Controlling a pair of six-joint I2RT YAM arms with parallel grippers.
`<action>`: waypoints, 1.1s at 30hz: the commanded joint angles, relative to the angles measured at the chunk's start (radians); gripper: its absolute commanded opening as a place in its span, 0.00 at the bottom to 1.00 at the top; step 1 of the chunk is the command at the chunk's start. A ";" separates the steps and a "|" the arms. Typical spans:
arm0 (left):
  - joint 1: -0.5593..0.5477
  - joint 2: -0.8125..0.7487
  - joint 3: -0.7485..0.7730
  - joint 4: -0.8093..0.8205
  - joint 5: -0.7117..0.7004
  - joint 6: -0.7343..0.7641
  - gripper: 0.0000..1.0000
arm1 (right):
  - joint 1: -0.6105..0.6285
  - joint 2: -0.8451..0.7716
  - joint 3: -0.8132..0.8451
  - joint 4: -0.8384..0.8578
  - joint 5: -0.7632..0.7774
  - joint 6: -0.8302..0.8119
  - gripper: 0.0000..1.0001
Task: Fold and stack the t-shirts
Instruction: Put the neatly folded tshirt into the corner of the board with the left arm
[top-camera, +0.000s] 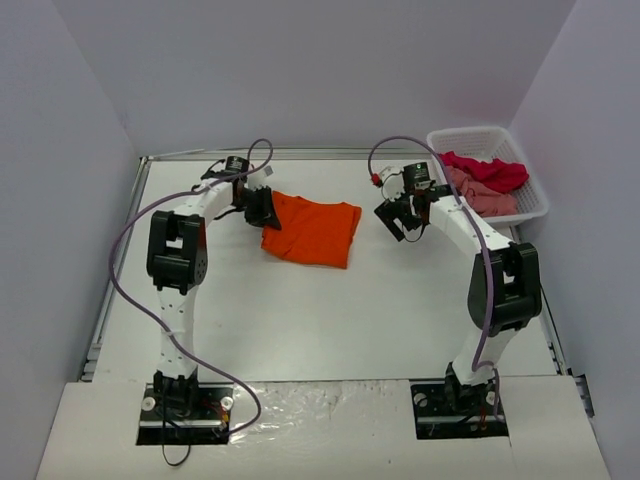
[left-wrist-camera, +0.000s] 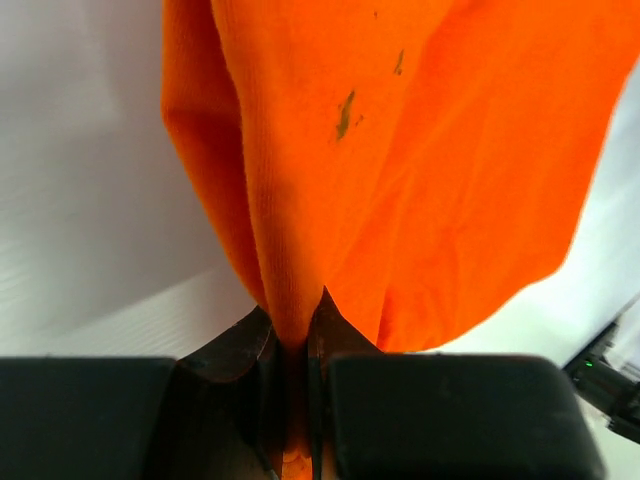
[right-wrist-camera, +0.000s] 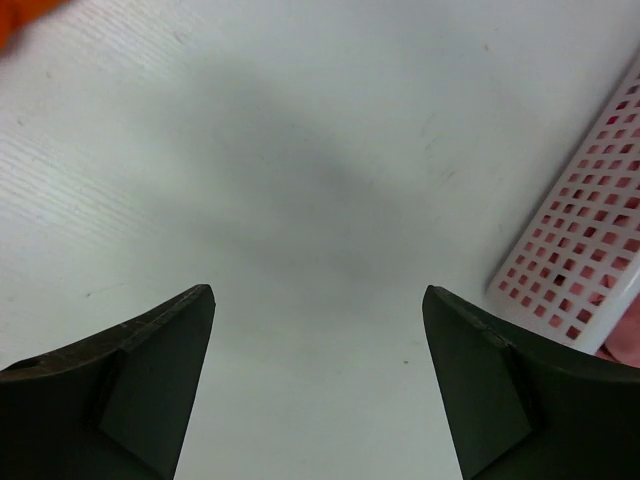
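Note:
The bright orange t-shirt (top-camera: 315, 232) lies folded on the white table, back centre. My left gripper (top-camera: 262, 210) is shut on its left edge; in the left wrist view the orange cloth (left-wrist-camera: 400, 170) is pinched between the black fingers (left-wrist-camera: 245, 350) and hangs away from them. My right gripper (top-camera: 402, 218) is open and empty, hovering over bare table just right of the shirt, its fingers (right-wrist-camera: 160, 370) wide apart. A crimson red t-shirt (top-camera: 490, 172) and a dusty pink t-shirt (top-camera: 480, 195) lie crumpled in the basket.
A white plastic lattice basket (top-camera: 535, 205) stands at the back right corner; its wall shows in the right wrist view (right-wrist-camera: 590, 270). Grey walls enclose the table on three sides.

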 joint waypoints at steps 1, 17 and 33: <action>0.064 -0.001 0.052 -0.113 -0.083 0.100 0.02 | -0.014 -0.096 -0.026 0.003 -0.026 0.023 0.81; 0.368 0.051 0.247 -0.208 -0.249 0.246 0.02 | -0.052 -0.132 -0.128 0.007 -0.044 0.071 0.82; 0.508 0.196 0.493 -0.282 -0.497 0.468 0.02 | -0.068 -0.162 -0.194 0.026 -0.056 0.083 0.82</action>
